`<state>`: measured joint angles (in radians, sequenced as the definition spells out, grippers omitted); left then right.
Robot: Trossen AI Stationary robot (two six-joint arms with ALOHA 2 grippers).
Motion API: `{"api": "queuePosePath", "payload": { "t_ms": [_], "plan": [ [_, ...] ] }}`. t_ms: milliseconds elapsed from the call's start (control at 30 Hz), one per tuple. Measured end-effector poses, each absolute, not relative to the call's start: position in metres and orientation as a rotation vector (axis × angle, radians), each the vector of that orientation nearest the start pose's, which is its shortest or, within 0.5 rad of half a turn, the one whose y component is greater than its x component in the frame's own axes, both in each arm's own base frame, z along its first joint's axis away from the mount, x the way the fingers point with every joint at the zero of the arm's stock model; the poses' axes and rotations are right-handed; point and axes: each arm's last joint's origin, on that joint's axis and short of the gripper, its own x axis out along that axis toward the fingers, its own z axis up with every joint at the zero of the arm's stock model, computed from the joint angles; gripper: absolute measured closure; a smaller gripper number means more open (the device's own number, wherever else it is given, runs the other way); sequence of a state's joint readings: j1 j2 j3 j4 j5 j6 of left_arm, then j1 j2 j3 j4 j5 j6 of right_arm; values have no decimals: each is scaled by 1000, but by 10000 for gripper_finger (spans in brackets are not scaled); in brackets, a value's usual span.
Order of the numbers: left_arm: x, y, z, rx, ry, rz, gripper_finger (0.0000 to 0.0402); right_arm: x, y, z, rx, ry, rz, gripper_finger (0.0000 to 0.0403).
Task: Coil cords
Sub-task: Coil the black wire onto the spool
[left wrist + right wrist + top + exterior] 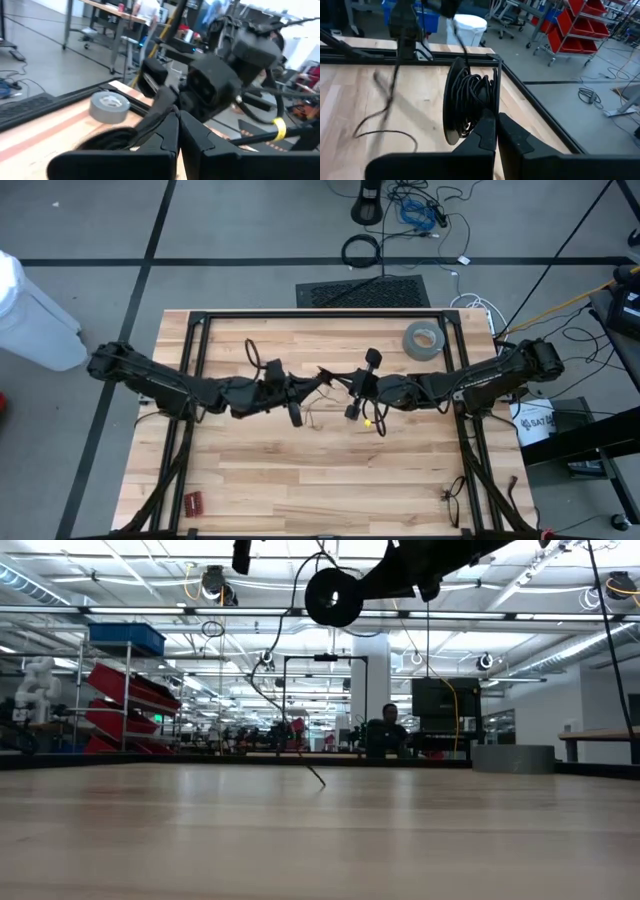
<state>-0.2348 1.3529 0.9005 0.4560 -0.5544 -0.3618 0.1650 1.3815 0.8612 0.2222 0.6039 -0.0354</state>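
Cord (318,412), thin and black, trails in loose loops over the middle of the table (300,490), between the two arms; part of it is wound in tight turns on a black spool (467,107) seen in the right wrist view. Left gripper (322,373) and right gripper (352,383) meet above the table centre, both with fingers closed; whether either pinches the cord I cannot tell.

tape roll (423,339) far side, small items at table (300,480) front
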Motion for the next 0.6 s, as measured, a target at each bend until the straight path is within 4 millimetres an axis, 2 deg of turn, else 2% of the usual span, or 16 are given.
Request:
{"api": "queuePosePath", "payload": {
  "t_ms": [300,600],
  "plan": [
    [319,-61,285,-360,-57,289,391,299,33,267,-119,268,-436,403],
    [328,-64,272,-350,-33,292,391,299,33,267,-110,267,-430,403]
  ]
}}
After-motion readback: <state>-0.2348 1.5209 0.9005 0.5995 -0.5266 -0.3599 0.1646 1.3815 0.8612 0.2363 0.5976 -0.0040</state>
